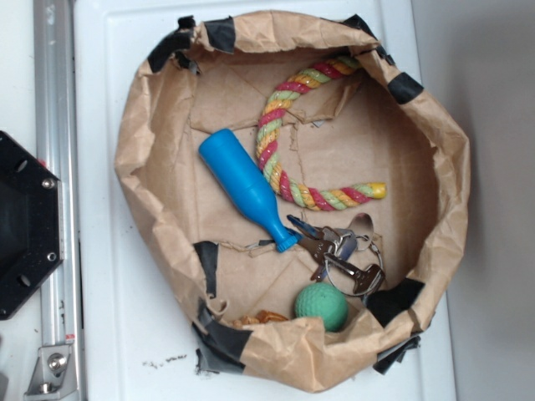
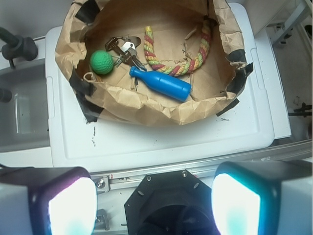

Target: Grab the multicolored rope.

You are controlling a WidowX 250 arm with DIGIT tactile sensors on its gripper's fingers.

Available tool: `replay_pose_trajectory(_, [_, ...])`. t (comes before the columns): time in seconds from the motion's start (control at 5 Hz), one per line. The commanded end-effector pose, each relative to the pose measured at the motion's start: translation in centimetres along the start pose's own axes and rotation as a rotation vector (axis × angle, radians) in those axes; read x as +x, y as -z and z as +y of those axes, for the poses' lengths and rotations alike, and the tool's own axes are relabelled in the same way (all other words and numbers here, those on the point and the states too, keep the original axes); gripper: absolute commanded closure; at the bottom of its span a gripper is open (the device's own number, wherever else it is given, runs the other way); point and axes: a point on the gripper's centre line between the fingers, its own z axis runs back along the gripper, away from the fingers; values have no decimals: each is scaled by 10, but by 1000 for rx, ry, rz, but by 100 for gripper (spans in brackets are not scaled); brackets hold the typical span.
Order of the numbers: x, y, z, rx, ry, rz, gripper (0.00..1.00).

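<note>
The multicolored rope (image 1: pixel 288 138) lies curved in the upper middle of the brown paper basket (image 1: pixel 142 159), its yellow tip pointing right. It also shows in the wrist view (image 2: pixel 181 63), far from me. My gripper (image 2: pixel 154 205) is out of the exterior view. In the wrist view its two fingers (image 2: pixel 68 205) stand wide apart with nothing between them, high above the black robot base (image 2: pixel 166 205), well short of the basket.
In the basket lie a blue bottle toy (image 1: pixel 247 188), a green ball (image 1: pixel 322 305) and a bunch of keys (image 1: pixel 343 251). The basket stands on a white lid (image 1: pixel 109 334). A metal rail (image 1: pixel 54 125) and the black base (image 1: pixel 25 225) are at the left.
</note>
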Motion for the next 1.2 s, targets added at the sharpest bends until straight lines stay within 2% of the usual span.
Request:
replay_pose_trajectory(0.0, [0, 0, 0, 0, 0, 0, 0])
replay_pose_trajectory(0.2, [40, 19, -3, 24, 114, -28, 0])
replay_pose_trajectory(0.4, [86, 60, -3, 30, 324, -117, 0])
replay_pose_trajectory(0.6, [115, 105, 7, 26, 329, -67, 0])
replay_pose_trajectory(0.8, [123, 151, 24, 36, 282, 18, 0])
replay_pose_trajectory(1.0, [124, 177, 25, 38, 260, 65, 0])
